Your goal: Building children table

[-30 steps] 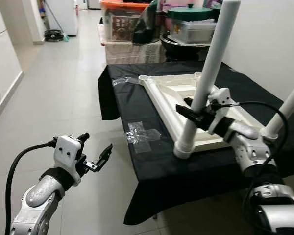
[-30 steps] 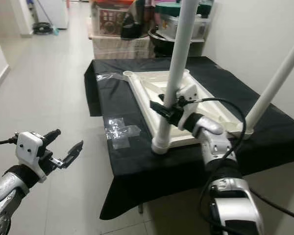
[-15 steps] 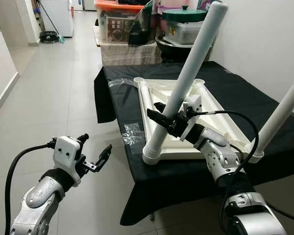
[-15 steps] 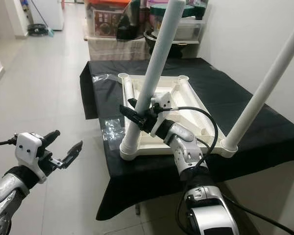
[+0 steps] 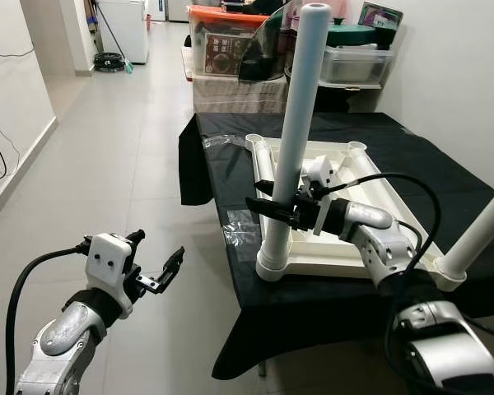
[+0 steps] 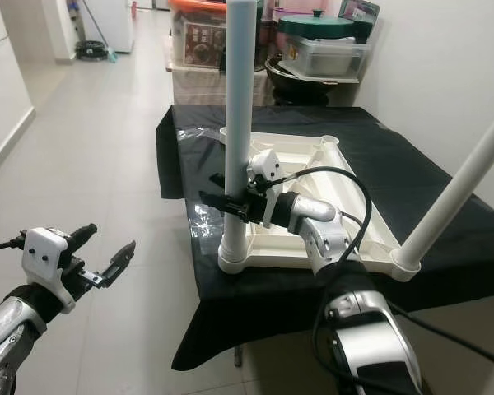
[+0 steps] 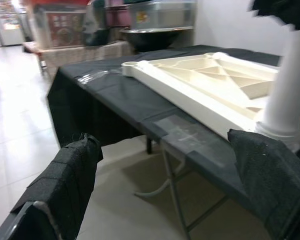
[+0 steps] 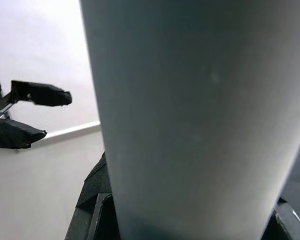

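Table leg [image 5: 296,140], a white tube, stands upright in the near left corner socket of the upturned white table top [image 5: 346,247], and the right gripper [image 5: 273,208] is clamped around it partway up, its black fingers wrapping the tube from the right side. In the right wrist view the tube [image 8: 200,115] looms close and pale. The right arm [image 5: 370,234] reaches in from the near right, across the table top, with a black cable [image 5: 412,185] looping above it. The table top lies upside down on a black cloth [image 5: 230,177] covering a folding table. A second white leg [image 5: 482,234] rises tilted from the near right corner socket. Clear plastic wrap [image 5: 235,226] lies on the cloth just left of the gripped leg, and more of it sits at the far left corner of the cloth. The left gripper [image 5: 156,267] hangs over the tiled floor [image 5: 107,156] well to the left of the table, fingers apart and holding nothing; its wrist view looks toward the cloth edge and the table top [image 7: 215,85]. Beyond the table stand storage boxes [image 5: 230,37] and a covered pot [image 6: 321,29]
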Tool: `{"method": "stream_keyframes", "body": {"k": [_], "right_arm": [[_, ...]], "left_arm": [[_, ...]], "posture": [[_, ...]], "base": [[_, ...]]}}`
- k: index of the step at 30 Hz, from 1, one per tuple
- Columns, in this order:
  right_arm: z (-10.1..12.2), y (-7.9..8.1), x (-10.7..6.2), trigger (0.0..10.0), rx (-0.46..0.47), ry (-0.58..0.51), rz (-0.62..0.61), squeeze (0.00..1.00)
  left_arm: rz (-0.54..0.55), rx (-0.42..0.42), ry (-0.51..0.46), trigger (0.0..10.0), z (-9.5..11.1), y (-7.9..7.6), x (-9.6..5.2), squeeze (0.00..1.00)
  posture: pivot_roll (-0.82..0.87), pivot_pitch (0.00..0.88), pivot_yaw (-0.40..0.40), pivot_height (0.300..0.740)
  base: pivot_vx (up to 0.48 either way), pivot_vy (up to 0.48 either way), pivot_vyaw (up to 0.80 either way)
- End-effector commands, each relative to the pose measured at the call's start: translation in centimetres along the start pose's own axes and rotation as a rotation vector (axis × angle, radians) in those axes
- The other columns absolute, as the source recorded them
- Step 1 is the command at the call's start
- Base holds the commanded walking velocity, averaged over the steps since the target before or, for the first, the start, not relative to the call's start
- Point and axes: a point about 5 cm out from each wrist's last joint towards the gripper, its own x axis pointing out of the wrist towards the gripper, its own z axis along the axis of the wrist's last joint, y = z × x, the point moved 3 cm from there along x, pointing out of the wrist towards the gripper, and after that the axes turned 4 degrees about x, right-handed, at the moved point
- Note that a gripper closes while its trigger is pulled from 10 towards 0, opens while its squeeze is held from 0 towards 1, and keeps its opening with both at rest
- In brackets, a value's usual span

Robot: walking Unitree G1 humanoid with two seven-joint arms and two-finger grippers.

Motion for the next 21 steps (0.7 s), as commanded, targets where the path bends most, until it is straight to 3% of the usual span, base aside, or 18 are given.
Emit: {"method": "stream_keyframes", "body": {"k": [1, 11, 21], "right_arm": [[-3.01, 0.07, -0.6, 0.0, 0.087, 0.104, -0.005, 0.0], [-3.61, 0.16, -0.84, 0.0, 0.268, 0.063, 0.036, 0.0], [-3.48, -0.44, -1.18, 0.0, 0.295, 0.026, 0.005, 0.0]], "left_arm": [[-0.01, -0.017, 0.005, 10.0, -0.09, -0.43, -0.05, 0.0], [-0.004, -0.044, 0.011, 10.0, -0.19, -0.51, -0.21, 0.0], [-0.005, -0.062, 0.015, 10.0, -0.33, -0.91, -0.25, 0.0]], "posture": [[0.16, 0.0, -0.134, 0.74], [0.17, 0.0, -0.133, 0.74], [0.17, 0.0, -0.136, 0.74]], "base": [[0.0, 0.0, 0.0], [0.0, 0.0, 0.0], [0.0, 0.0, 0.0]]}}
